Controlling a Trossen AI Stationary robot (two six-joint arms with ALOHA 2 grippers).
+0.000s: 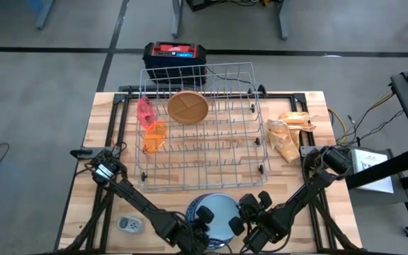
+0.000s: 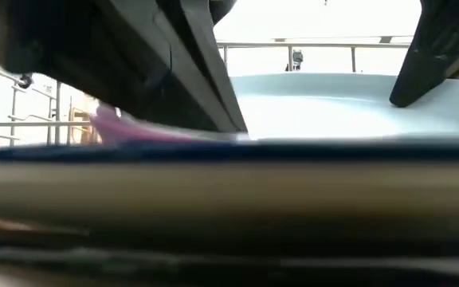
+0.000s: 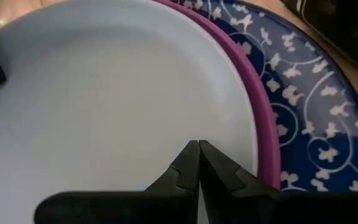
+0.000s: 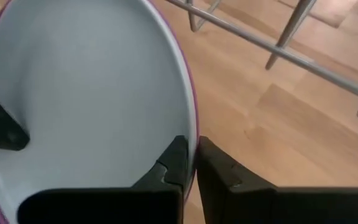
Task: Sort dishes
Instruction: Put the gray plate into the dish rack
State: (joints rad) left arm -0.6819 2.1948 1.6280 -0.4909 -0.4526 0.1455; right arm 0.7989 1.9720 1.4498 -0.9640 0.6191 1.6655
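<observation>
A stack of plates sits at the near edge of the wooden surface (image 1: 91,177), between the two grippers. On top lies the white plate (image 3: 104,106), tilted and face up; under it a purple plate (image 3: 263,130) shows as a thin rim, and below that the blue patterned plate (image 3: 316,106).

The right gripper (image 4: 190,163) has its jaws clenched on the white plate's rim, one finger over the plate and one outside the edge. The left gripper (image 3: 198,163) rests its shut jaws on the plate's face — holding nothing, it seems.

Beyond the stack stands the wire rack (image 1: 211,134), with open wood between. Inside it the brown divided plate (image 1: 188,107) stands tilted on edge, with the pink cup (image 1: 145,110) and orange cup (image 1: 154,137) on their sides.
</observation>
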